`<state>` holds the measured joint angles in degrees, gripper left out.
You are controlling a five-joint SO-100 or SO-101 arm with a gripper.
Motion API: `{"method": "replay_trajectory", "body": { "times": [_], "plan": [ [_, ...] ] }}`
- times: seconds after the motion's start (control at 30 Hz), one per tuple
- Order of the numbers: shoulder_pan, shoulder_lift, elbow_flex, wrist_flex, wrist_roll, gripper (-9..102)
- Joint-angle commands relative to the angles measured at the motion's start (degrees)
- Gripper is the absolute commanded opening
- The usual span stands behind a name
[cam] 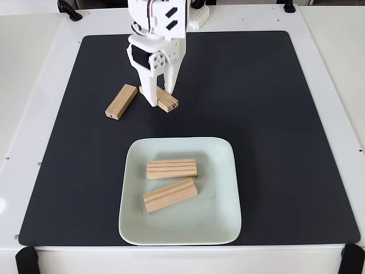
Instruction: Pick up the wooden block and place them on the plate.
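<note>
1. Nearest to us in the fixed view, we see the plate (225, 220), pale mint-white and square with rounded corners, sitting on the black mat (285, 142) close to its front edge.
2. On the plate we find two wooden blocks: the nearer block (170, 195) lies tilted, its right end higher in the picture, and the grooved block (171, 169) lies almost level just behind it, the two near each other but apart.
3. Farther back, on the mat, we see the left block (121, 101) lying at a slant, well apart from the plate.
4. Just to its right, we see the fourth block (166, 101), also at a slant, with the gripper (161, 97) down over it.
5. The white fingers (149, 91) stand apart, one on each side of this block; we cannot tell whether they press on it.
6. Farthest back, the white arm (157, 23) rises from the white table (34, 57).
</note>
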<state>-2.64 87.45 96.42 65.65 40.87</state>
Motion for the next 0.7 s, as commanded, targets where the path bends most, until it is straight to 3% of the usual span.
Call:
{"method": "replay_trajectory", "body": {
  "times": [0.0, 0.37, 0.67],
  "plan": [
    [-0.18, 8.79, -0.79, -0.18, -0.44, 0],
    [-1.05, 27.86, 0.00, 0.00, -0.44, 0],
    [-1.49, 32.17, 0.00, 6.15, -0.62, 0]
  ]
}}
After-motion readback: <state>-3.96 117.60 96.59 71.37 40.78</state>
